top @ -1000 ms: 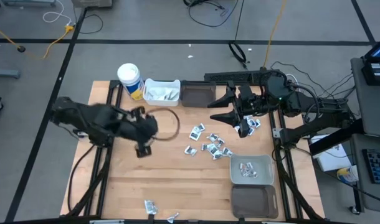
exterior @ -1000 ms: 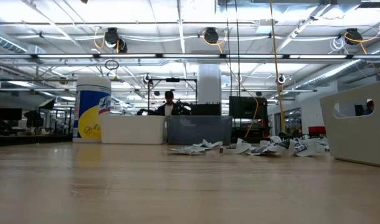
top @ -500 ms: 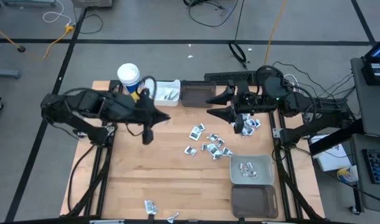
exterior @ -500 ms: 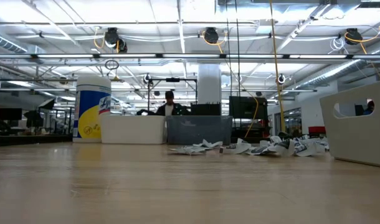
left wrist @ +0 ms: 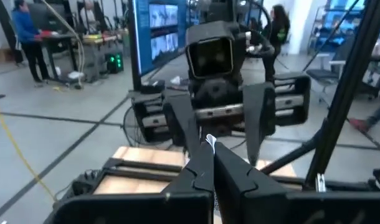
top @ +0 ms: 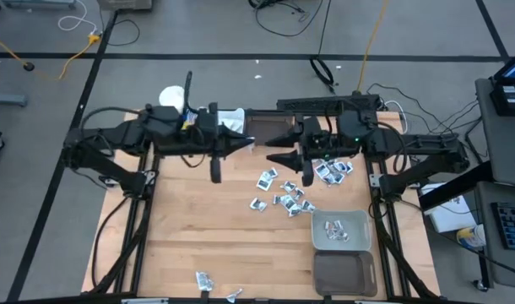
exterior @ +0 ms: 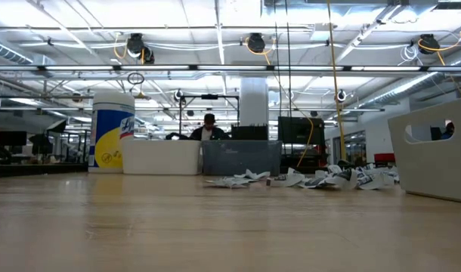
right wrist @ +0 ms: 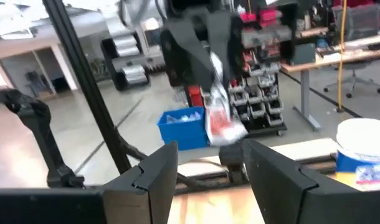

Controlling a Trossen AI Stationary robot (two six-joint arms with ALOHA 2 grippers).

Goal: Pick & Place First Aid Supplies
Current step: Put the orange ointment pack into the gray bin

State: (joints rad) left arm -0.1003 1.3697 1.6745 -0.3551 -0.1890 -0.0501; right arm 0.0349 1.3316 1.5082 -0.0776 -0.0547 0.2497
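Now the left arm has swung up from the left half of the table and reaches across the far edge toward the middle, so the left gripper points straight at the right gripper, tip nearly to tip above the board. The left fingers are clamped on one packet, a small white piece with red print that hangs from their tips, well clear of the wood. The right gripper has edged in a little to meet it and stands parted and empty, with the packet just ahead of the gap and not yet between the fingers. To me this reads as a hand-over being lined up. The other first aid supplies lie scattered below the right arm, and the grey bin near the front already has a few inside
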